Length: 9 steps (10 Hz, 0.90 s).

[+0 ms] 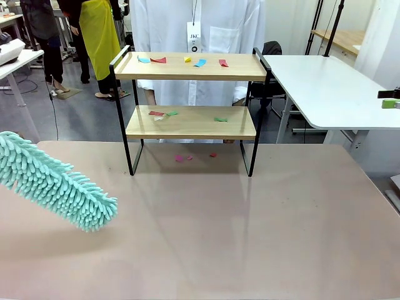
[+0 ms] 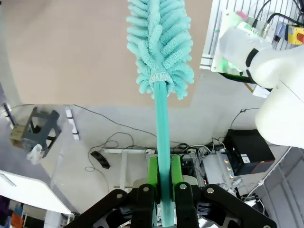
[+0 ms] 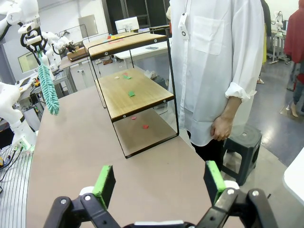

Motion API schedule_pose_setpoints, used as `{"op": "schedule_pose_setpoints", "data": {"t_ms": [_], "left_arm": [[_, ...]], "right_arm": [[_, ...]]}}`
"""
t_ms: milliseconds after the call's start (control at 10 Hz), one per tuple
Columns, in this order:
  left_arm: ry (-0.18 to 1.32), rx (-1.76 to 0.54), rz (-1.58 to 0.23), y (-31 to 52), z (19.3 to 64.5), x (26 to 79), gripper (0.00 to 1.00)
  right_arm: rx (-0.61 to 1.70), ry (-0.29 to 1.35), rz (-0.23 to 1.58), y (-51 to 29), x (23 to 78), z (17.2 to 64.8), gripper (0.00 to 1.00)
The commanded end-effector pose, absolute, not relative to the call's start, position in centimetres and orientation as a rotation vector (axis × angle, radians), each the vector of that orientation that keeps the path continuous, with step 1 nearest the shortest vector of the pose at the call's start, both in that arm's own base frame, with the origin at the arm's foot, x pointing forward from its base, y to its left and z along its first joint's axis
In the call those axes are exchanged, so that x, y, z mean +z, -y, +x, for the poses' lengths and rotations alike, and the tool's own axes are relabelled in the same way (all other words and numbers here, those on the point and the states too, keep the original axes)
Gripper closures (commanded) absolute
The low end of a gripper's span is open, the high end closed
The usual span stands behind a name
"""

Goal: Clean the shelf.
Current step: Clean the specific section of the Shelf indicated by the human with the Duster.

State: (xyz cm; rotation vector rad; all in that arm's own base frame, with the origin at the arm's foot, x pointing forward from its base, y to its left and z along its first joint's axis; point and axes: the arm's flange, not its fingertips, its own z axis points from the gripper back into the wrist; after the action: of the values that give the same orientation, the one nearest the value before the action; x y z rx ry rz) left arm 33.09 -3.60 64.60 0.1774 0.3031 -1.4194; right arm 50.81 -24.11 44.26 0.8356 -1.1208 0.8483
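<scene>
While the wide beige tabletop lies mostly bare, the shelf stands at its far middle, with a person in a white coat close behind. White table off to the right.

Top board: a row of coloured paper scraps. Lower board: a few more scraps. Loose bits on the tabletop under the shelf.

Left gripper pinches the teal handle of a fluffy duster. The head hangs over the table's left side, well apart from the shelf, cut off at the front view's edge.

Right gripper spread wide, holding nothing.

Small green object at the front view's right edge is a finger pad of the right gripper.
</scene>
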Motion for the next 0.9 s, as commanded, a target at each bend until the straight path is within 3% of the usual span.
{"op": "schedule_pose_setpoints", "data": {"t_ms": [0,800], "left_arm": [[-0.302,-1.417,0.166,3.61,32.97,65.05,0.87],[-0.302,-1.417,0.166,3.61,32.97,65.05,0.87]], "right_arm": [[0.855,1.12,0.833,23.98,44.51,50.82,0.0],[0.855,1.12,0.833,23.98,44.51,50.82,0.0]]}}
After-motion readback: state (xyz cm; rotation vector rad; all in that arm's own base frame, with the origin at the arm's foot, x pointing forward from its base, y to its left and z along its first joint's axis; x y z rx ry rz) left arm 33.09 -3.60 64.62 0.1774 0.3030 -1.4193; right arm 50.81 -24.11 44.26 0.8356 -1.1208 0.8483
